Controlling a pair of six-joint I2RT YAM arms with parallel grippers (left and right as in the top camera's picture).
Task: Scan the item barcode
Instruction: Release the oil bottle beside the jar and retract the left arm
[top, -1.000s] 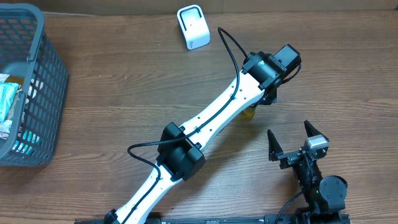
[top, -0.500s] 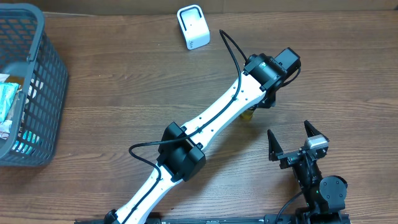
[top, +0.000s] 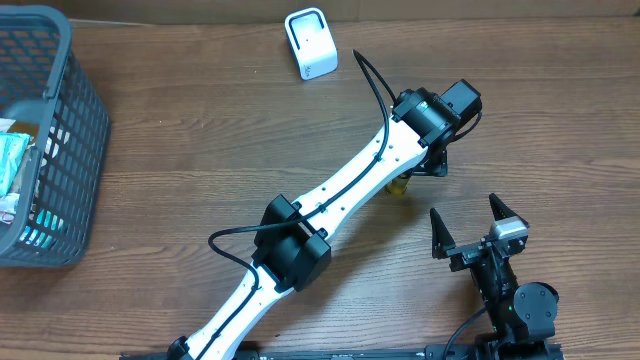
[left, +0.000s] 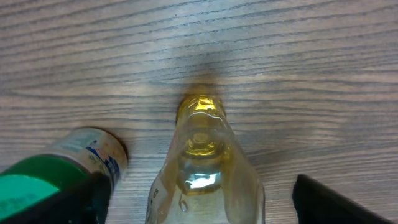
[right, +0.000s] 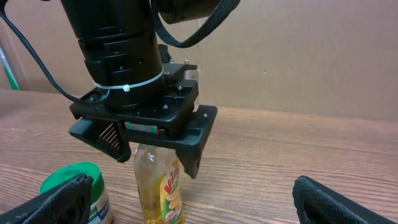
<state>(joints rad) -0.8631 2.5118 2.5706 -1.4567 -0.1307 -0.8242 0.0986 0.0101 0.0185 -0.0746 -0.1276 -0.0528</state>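
Observation:
A clear bottle of yellow liquid (right: 160, 186) with a red and yellow label stands upright on the wooden table. From above only a yellow sliver of the bottle (top: 400, 184) shows under the left wrist. My left gripper (right: 155, 155) hangs over the bottle's top, open, with one finger on each side and clear of it. In the left wrist view the bottle (left: 205, 168) sits between the spread fingers (left: 323, 199). My right gripper (top: 470, 228) stands open near the front edge, facing the bottle, with nothing in it.
A green-lidded can (right: 74, 186) stands just left of the bottle, also seen as the can (left: 62, 171) in the left wrist view. A white scanner stand (top: 310, 42) sits at the back. A grey basket (top: 60, 120) with packets is at the far left.
My left gripper has opened and let go of the bottle, which stays standing. The left wrist has shifted very slightly. The right arm has not moved.

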